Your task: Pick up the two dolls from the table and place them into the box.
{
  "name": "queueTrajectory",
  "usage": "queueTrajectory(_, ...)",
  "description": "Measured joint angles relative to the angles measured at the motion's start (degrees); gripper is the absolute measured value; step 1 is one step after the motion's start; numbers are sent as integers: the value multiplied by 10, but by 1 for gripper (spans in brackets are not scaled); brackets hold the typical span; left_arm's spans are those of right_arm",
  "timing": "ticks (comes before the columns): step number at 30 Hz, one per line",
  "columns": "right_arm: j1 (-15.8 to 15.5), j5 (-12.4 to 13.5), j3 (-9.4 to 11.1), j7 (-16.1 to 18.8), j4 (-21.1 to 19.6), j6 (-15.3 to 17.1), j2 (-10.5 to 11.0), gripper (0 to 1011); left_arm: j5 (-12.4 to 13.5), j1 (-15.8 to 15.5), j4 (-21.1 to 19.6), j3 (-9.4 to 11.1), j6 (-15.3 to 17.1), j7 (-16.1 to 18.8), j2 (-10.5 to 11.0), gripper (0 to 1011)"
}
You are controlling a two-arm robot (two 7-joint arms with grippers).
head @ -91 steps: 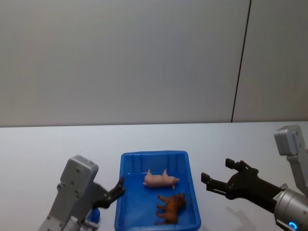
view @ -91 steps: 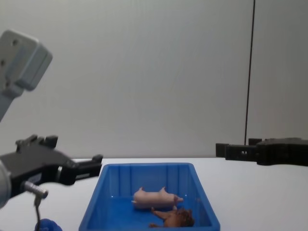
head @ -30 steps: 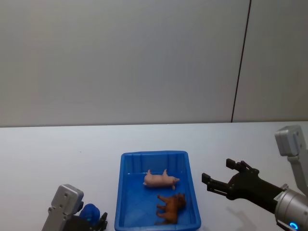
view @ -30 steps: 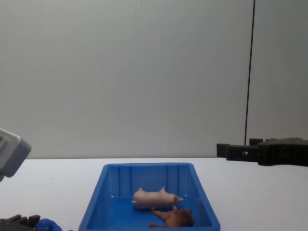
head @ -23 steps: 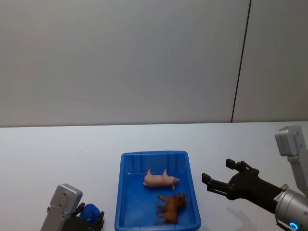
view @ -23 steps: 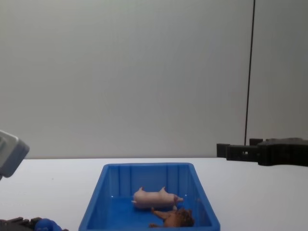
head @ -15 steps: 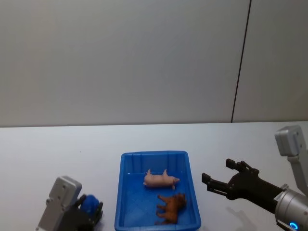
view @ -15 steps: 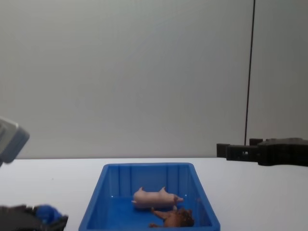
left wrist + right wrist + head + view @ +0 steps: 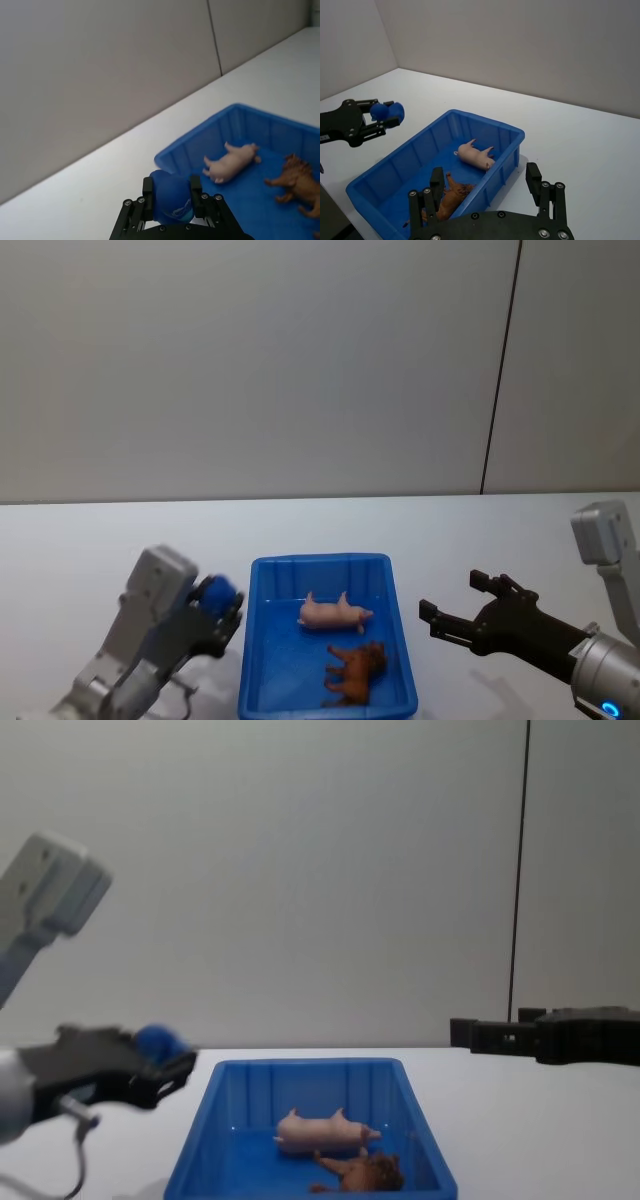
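You have 2 dolls in the box point(image 9: 262, 660): the pig point(image 9: 333, 613) behind the lion point(image 9: 356, 670). Left of the box, the left gripper point(image 9: 222, 612) holds a ball point(image 9: 217, 594) above the table point(image 9: 90, 570); the right gripper point(image 9: 457, 618) hangs right of the box, fingers apart.

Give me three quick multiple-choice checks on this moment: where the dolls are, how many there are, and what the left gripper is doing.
1. Where is the pig?
A. on the table
B. in the box
C. in the right gripper

2. How many dolls lie in the box?
A. one
B. two
C. three

3. The left gripper is:
A. open
B. shut on the lion
C. shut on a blue ball

Answers: 1 B, the pig lies on the box floor. 2 B, pig and lion. 3 C, its fingers clamp the ball beside the box; the right gripper hangs open.
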Motion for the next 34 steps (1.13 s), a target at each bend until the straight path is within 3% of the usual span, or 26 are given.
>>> queueTrajectory(2,0,0,0,0,0,0,0,1001,6,-7,0,1,-3,-7,-5,425)
queueTrajectory(9,0,0,0,0,0,0,0,1001,30,-45,10,14,-23,-47,-37,697)
queueTrajectory(21,0,0,0,0,0,0,0,1001,40,-81,38,32,-50,-86,-76,1002)
queueTrajectory(34,0,0,0,0,0,0,0,1001,33,-86,43,36,-62,-90,-85,1002)
